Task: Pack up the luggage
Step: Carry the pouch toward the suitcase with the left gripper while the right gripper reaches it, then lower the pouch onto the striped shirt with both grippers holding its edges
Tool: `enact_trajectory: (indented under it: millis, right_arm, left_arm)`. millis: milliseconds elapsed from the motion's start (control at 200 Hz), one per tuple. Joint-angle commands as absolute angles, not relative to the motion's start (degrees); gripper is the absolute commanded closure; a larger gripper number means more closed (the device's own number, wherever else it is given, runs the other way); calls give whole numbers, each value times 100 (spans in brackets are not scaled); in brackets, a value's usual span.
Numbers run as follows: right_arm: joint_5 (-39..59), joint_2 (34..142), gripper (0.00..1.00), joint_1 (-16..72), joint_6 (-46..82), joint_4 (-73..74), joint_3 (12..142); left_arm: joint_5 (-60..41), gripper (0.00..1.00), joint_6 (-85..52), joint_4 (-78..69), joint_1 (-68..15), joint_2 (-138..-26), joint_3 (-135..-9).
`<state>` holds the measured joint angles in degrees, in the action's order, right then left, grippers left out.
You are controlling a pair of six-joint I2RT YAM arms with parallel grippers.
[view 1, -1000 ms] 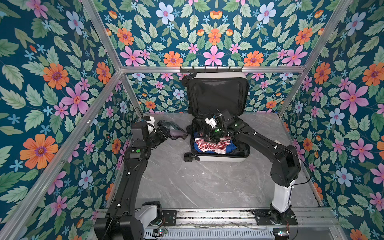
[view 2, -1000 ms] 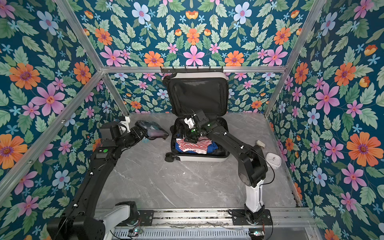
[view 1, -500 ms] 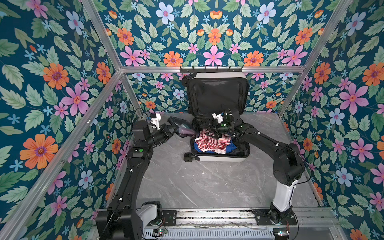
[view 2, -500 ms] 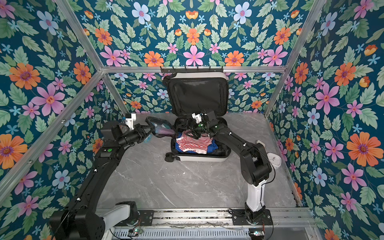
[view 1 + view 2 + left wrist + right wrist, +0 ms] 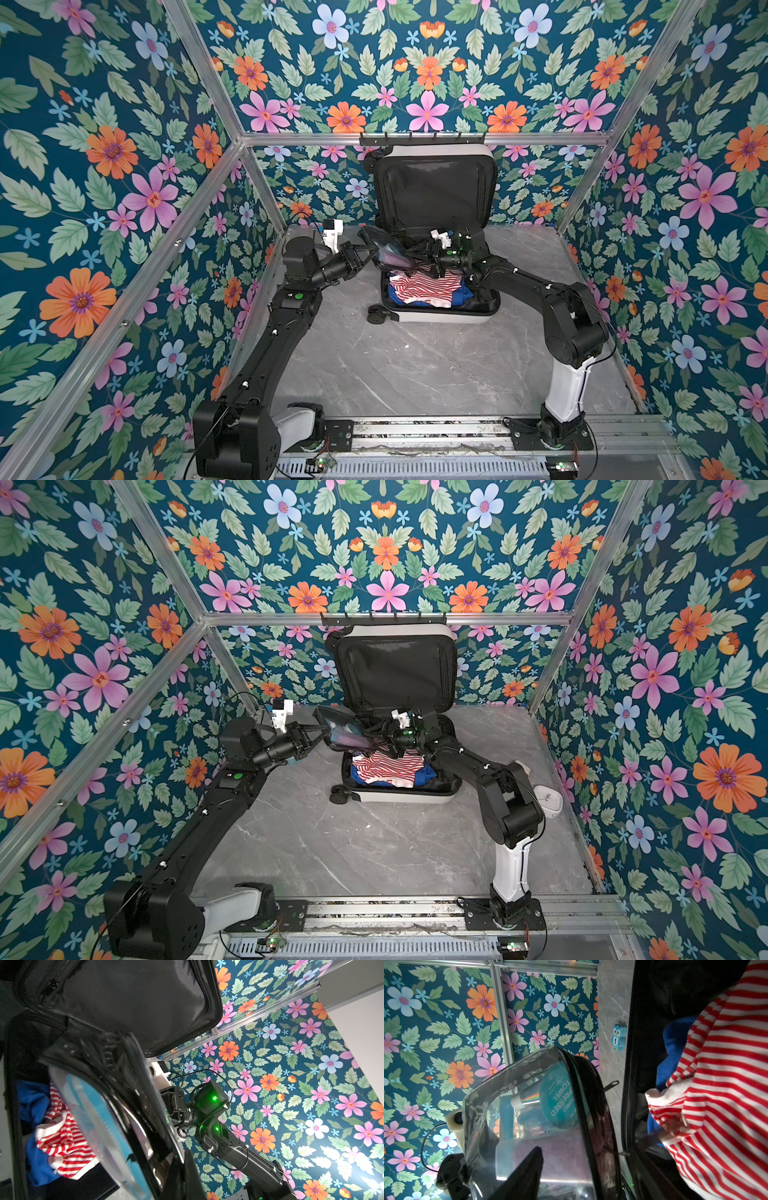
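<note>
White luggage (image 5: 436, 319), one, lies open holding one striped shirt (image 5: 424, 286) and one blue garment (image 5: 464, 293). The left gripper (image 5: 371, 252) clamps one clear pouch (image 5: 390, 252); whether the right gripper (image 5: 417, 258) grips it, I cannot tell

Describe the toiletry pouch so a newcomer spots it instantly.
Find the open white suitcase against the back wall. Above its left rim, the left claw pinches the pouch. Unlike the striped shirt below, it is clear with black edging.
</note>
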<state>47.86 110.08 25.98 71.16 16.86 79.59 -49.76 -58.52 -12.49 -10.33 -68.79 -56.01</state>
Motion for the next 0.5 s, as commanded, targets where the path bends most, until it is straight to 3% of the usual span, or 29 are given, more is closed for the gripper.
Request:
enact_trajectory:
  millis: [0, 150, 495]
  right_arm:
    - [4922, 10974, 51, 2598, 7519, 2535, 7860]
    - [4883, 10724, 72, 2587, 7502, 2564, 7659]
    - [4687, 9788, 93, 2275, 7151, 2173, 6882]
  left_arm:
    - [-4921, 100, -5882, -1731, -1118, -6932, -5633]
    - [-4860, 100, -5889, -1792, -1185, -7046, -5567]
    - [-4766, 100, -5768, -2030, -1451, -7592, -5506]
